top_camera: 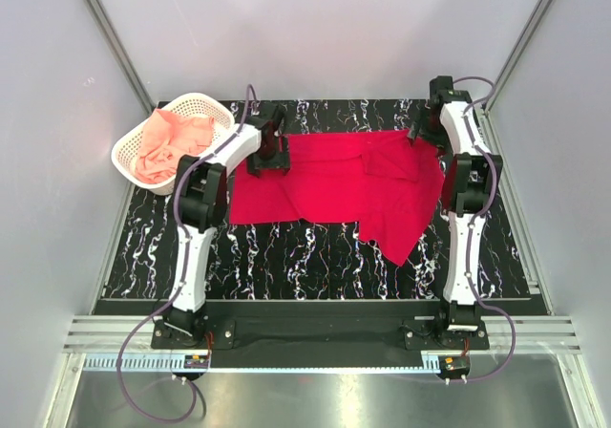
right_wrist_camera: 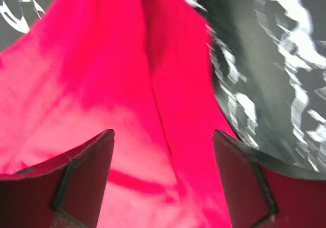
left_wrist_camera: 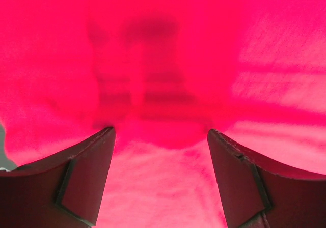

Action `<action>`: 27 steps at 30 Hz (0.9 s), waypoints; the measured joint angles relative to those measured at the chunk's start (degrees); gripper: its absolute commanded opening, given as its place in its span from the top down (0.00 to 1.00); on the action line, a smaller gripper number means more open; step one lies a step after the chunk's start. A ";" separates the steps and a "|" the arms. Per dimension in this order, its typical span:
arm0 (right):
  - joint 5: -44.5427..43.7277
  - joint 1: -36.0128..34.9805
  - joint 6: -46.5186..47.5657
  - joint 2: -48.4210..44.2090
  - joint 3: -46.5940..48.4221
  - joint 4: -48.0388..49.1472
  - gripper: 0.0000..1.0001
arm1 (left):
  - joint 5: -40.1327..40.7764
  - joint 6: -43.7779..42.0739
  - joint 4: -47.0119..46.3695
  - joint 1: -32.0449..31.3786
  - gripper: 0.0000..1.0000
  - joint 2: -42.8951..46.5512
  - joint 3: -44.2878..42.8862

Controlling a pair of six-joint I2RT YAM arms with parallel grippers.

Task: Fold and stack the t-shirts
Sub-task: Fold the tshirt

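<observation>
The crimson red t-shirt (top_camera: 334, 184) lies spread on the dark marbled table (top_camera: 315, 256), with its right part folded over and a corner hanging toward the front. My left gripper (top_camera: 270, 156) stands open over the shirt's far left edge. In the left wrist view the red cloth (left_wrist_camera: 163, 60) fills the frame and nothing sits between the left gripper's (left_wrist_camera: 160, 131) fingers. My right gripper (top_camera: 421, 132) is open over the shirt's far right corner. The right wrist view shows the right gripper (right_wrist_camera: 163, 132) above a seam in the red cloth (right_wrist_camera: 102, 85). The salmon-pink t-shirt (top_camera: 172, 141) lies crumpled in the basket.
The white lattice basket (top_camera: 200, 97) stands at the far left corner of the table, just left of the left arm. Grey walls close in the back and both sides. In the right wrist view, bare marbled table (right_wrist_camera: 265, 60) shows right of the shirt's edge.
</observation>
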State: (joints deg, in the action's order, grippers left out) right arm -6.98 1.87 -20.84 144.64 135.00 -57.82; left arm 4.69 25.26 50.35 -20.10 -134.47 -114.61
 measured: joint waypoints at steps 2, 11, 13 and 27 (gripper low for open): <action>-1.44 0.00 0.31 -2.14 0.28 -2.62 0.13 | -0.20 0.00 -0.92 0.02 0.20 3.65 5.29; 3.30 0.00 -3.56 -41.48 -40.83 -3.85 0.23 | -1.20 2.05 -2.54 -3.34 0.23 34.27 28.61; 6.36 0.00 -5.44 -51.63 -51.54 -2.12 0.30 | -2.12 3.56 -3.34 -4.35 0.25 42.34 35.08; 22.69 0.00 -17.86 -71.97 -97.13 8.63 0.31 | -9.40 15.45 -5.97 -4.15 0.26 71.65 66.66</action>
State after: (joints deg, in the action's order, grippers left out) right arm 15.70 1.87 -38.70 72.66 37.87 -49.19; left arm -4.71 40.71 44.38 -24.25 -62.83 -47.94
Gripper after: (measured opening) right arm 0.692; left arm 0.747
